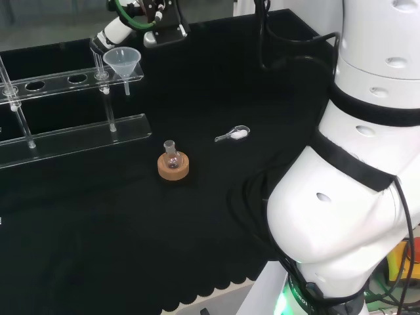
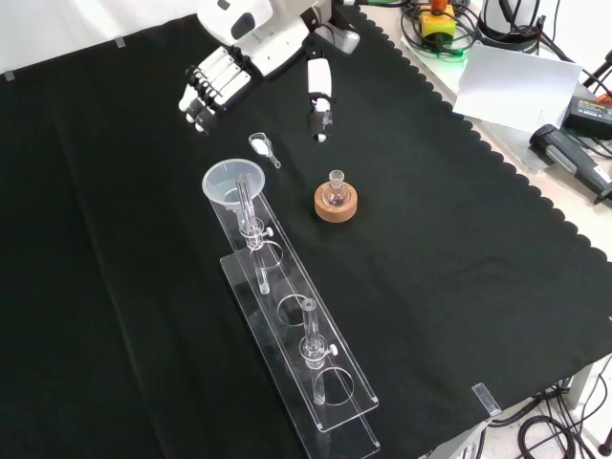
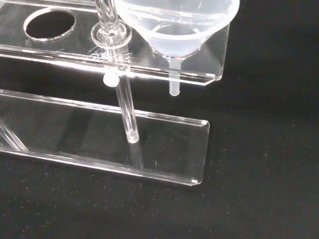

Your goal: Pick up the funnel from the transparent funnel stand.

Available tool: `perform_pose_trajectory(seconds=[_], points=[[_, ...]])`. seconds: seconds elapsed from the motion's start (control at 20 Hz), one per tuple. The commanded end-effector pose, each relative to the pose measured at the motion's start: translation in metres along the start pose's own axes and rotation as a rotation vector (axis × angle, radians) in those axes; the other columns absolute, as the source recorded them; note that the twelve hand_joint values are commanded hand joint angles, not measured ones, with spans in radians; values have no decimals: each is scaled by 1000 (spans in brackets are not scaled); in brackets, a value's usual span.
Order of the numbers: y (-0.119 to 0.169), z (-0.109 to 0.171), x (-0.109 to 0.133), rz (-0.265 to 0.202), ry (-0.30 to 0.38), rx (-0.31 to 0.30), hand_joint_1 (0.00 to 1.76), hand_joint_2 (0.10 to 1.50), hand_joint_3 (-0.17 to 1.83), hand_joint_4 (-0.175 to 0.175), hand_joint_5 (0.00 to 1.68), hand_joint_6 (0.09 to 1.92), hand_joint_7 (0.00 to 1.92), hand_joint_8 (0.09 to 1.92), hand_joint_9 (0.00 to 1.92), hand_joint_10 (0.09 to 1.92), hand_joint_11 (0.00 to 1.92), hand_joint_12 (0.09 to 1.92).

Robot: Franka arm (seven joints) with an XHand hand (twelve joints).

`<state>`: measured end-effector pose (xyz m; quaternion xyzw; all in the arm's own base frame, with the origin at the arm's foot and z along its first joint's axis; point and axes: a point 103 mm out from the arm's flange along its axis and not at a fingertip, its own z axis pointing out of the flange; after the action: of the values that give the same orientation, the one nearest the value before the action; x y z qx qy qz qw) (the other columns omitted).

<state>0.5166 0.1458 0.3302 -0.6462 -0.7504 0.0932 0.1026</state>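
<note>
Flask (image 2: pixel 335 187) on cork ring (image 2: pixel 336 204), spoon (image 2: pixel 262 146) nearby

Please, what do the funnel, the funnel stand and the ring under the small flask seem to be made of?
Funnel: probably plastic, translucent and slightly milky, with a matte, cloudy wall.
Funnel stand: clear, glossy sheet, likely acrylic; the black cloth shows through it and its edges catch bright light. Glass cannot be excluded.
Ring: apparently cork, light brown and matte, with no shine.
Small flask: clear, glass or plastic.

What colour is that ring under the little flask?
Light brown, like cork; the ring shows best in the front view.
</note>
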Motion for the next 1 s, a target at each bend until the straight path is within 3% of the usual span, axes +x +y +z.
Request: perform_pose_trajectory(seconds=[0.05, 0.35, 0.55, 0.85, 1.0], points=[[13, 4, 2, -25, -12, 26, 387, 685, -1, -50, 0, 87, 30, 87, 0, 87, 0, 451], [22, 11, 1, -36, -32, 27, 386, 673, -6, -51, 0, 87, 13, 87, 0, 87, 0, 439], [30, 24, -2, -27, -17, 21, 380, 656, -9, -40, 0, 87, 0, 87, 0, 87, 0, 87], [46, 36, -10, -10, -3, 41, 383, 642, -15, -25, 0, 87, 0, 87, 0, 87, 0, 87], [51, 38, -10, 0, 2, 91, 382, 640, -15, -28, 0, 87, 0, 87, 0, 87, 0, 87]])
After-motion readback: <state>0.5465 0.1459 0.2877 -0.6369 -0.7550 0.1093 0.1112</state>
